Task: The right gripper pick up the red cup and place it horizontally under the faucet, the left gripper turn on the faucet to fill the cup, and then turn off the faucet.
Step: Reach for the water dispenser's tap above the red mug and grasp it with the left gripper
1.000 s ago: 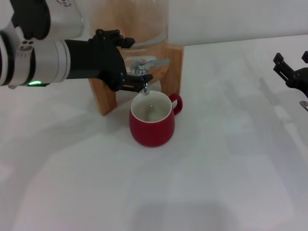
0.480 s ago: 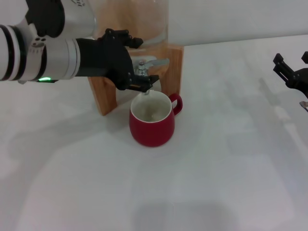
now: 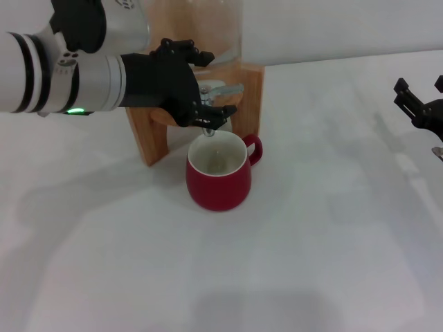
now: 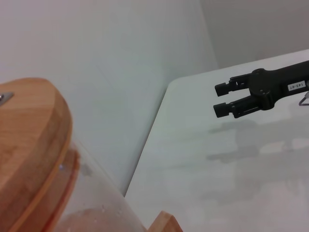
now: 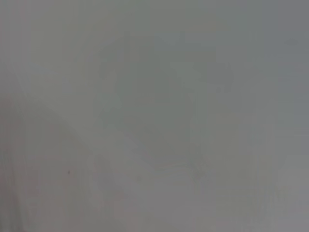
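The red cup [image 3: 218, 181] stands upright on the white table, right below the spout of the chrome faucet [image 3: 206, 101]; its handle points right and its cream inside shows. My left gripper [image 3: 218, 84] is at the faucet, its black fingers spread above and below the faucet body and the flat lever. They stand open. My right gripper [image 3: 420, 88] rests far off at the table's right edge, open and holding nothing; it also shows in the left wrist view as the right gripper [image 4: 221, 99]. The right wrist view shows only blank grey.
The glass dispenser [image 3: 197, 31] sits on a wooden stand [image 3: 252, 93] behind the cup. Its wooden lid [image 4: 29, 145] fills the left wrist view's corner. The white table [image 3: 311, 242] stretches bare in front and to the right.
My left arm has moved rightward, bringing its fingers further around the faucet. The cup and the right gripper have stayed where they were.
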Controlling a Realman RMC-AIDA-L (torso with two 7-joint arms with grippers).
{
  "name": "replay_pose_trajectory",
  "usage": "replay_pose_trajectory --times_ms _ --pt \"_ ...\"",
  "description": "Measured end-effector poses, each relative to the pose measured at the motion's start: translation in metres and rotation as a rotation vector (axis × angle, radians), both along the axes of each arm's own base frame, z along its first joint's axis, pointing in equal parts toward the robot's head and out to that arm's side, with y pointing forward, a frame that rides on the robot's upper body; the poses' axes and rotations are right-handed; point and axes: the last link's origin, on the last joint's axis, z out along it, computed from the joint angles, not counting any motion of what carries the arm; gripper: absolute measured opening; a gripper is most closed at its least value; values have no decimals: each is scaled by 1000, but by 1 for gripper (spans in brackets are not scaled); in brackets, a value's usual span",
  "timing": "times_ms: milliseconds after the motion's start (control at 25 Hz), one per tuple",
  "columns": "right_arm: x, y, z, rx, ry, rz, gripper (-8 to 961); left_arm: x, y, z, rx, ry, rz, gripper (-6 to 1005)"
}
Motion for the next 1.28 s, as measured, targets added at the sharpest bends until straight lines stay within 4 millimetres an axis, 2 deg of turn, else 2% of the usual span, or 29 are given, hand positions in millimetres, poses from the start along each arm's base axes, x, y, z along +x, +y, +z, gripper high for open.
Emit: replay_pose_trajectory --times_ms 1280 --pt "1 -1 -1 -7 -1 0 845 8 0 -16 -38 21 -53 881"
